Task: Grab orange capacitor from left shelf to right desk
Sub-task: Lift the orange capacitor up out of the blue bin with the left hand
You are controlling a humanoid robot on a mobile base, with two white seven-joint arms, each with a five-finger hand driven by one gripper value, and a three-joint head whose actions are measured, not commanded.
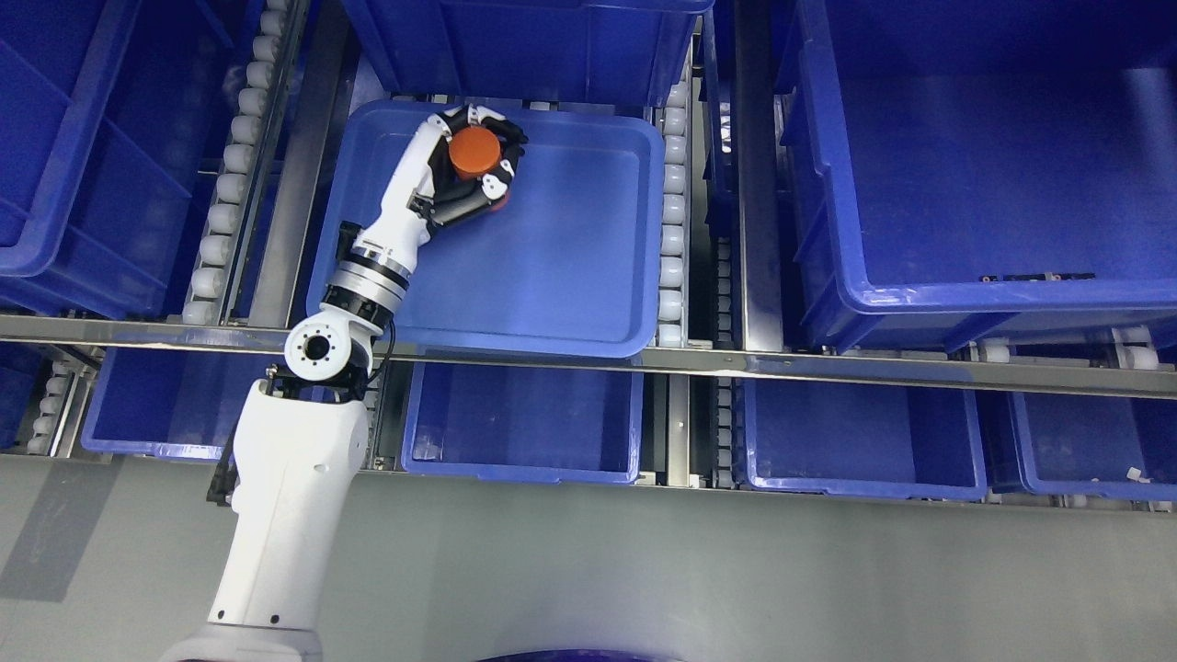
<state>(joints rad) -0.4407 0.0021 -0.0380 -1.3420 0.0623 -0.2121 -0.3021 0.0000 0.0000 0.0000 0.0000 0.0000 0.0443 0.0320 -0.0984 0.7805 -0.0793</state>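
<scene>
Wrapped around the orange capacitor [474, 153], the left hand [469, 165] has its dark fingers [487, 188] curled about the cylinder's sides, leaving the round orange top in view; whether the part sits on the tray floor or is lifted clear of it cannot be told from above. Nearest the camera, the white left arm [294, 496] comes in from the bottom edge left of the middle, crosses the grey floor [736, 579] and passes over the metal front rail [828, 363] of the shelf. Below that rail a row of open blue bins [524, 428] lines the lower level. Beyond the rail, the forearm reaches over the near left corner of the shallow blue tray [552, 276], which rests between two tracks of white rollers [672, 230]. Hand and capacitor are over the tray's far left corner, close to its back rim. Farther back and to both sides stand larger, deeper blue crates [965, 184].
</scene>
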